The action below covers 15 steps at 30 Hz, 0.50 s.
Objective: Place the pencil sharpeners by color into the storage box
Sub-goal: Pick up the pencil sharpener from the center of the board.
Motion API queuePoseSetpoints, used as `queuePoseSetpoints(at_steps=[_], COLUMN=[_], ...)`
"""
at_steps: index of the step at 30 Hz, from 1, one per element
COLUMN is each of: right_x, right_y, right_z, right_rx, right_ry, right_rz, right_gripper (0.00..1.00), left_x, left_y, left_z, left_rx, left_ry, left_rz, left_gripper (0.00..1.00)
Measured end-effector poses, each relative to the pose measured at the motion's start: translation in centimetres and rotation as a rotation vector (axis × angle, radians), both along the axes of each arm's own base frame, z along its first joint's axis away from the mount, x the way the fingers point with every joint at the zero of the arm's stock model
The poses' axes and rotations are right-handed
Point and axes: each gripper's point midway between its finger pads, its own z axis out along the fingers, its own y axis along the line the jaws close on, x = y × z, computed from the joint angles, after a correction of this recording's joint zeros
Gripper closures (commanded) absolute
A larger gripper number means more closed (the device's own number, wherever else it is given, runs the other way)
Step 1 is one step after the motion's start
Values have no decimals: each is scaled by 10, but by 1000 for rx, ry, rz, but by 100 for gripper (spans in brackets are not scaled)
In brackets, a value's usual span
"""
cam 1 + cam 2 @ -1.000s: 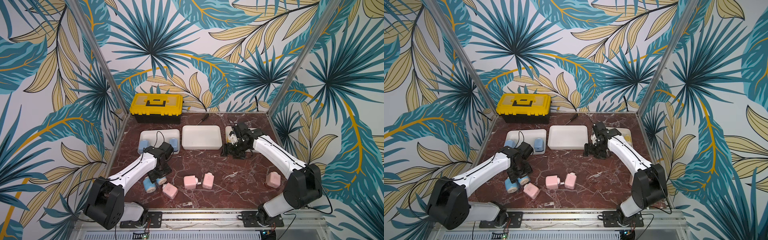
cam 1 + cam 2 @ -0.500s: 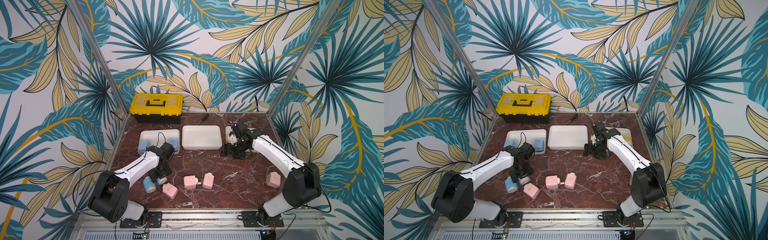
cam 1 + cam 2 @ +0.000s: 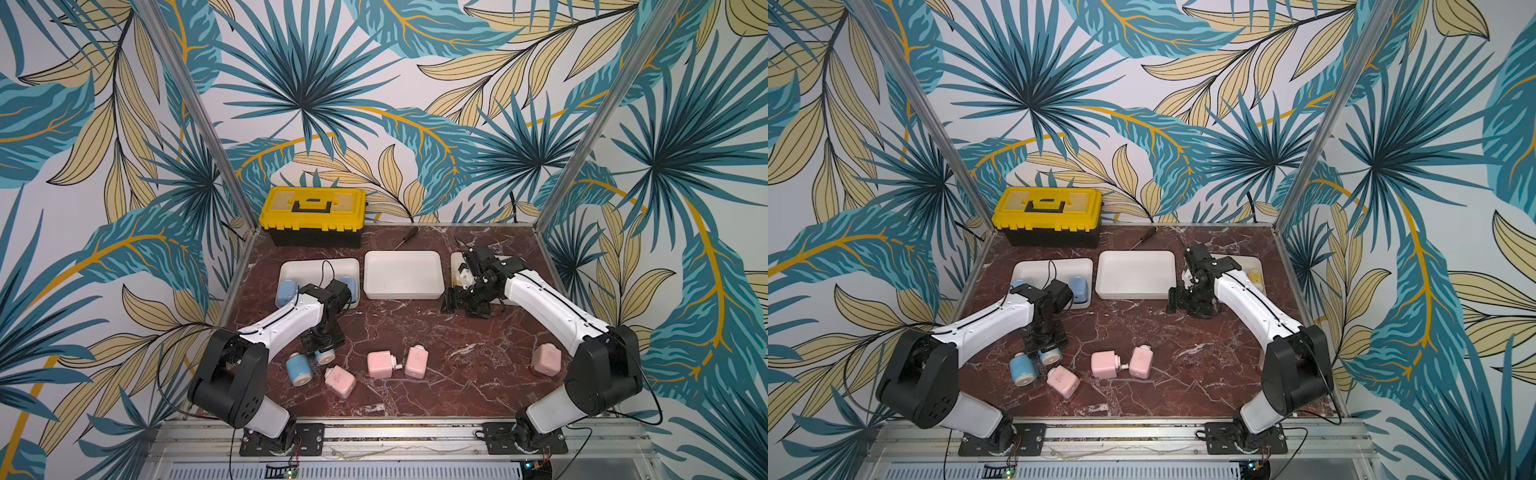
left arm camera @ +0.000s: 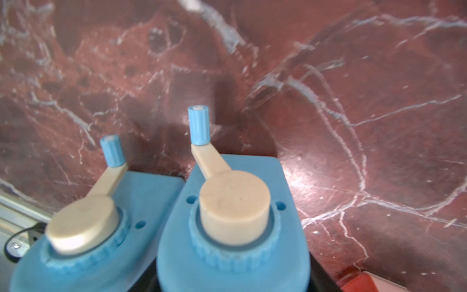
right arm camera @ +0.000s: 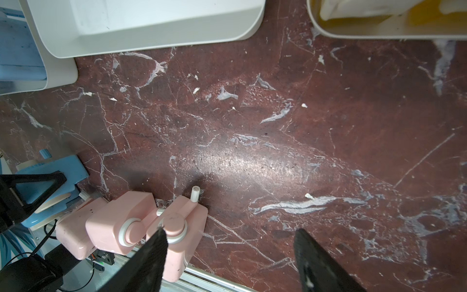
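Note:
Three white storage box trays stand at the back. The left tray (image 3: pixel 291 266) holds two blue pencil sharpeners (image 3: pixel 286 291). The middle tray (image 3: pixel 401 294) is bare. The right tray (image 3: pixel 1254 262) holds a yellow sharpener (image 3: pixel 1255 277) and is partly hidden by my right arm. My left gripper (image 3: pixel 323 345) points down, shut on a blue sharpener (image 4: pixel 232 227) that rests on the table, with a second blue one (image 4: pixel 88 227) right beside it. Several pink sharpeners (image 3: pixel 380 365) lie near the front. My right gripper (image 5: pixel 231 233) stands open over bare table in front of the middle tray.
A yellow toolbox (image 3: pixel 312 215) sits at the back left, with a screwdriver (image 3: pixel 409 237) beside it. One pink sharpener (image 3: pixel 546 359) lies at the far right by my right arm's base. A metal rail (image 3: pixel 374 432) runs along the front edge.
My left gripper's jaws have drawn in around the blue sharpener, and the left arm's shoulder has turned a little. The right arm has not moved.

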Motion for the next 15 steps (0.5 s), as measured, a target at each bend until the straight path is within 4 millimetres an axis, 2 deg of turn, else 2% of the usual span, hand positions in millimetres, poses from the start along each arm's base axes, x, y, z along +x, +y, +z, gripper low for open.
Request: queuePoseSetpoints(at_steps=[8, 15], right_x=[1, 1], right_y=[-1, -1], right_z=[-2, -5], right_rx=[-10, -13], right_ry=[4, 14], right_rz=[-3, -9], right_gripper=[20, 20], left_x=[31, 42], left_y=[-20, -32], left_z=[1, 1], left_rx=[-10, -37], left_ry=[-17, -28], left_rz=[-139, -244], left_gripper=[48, 43])
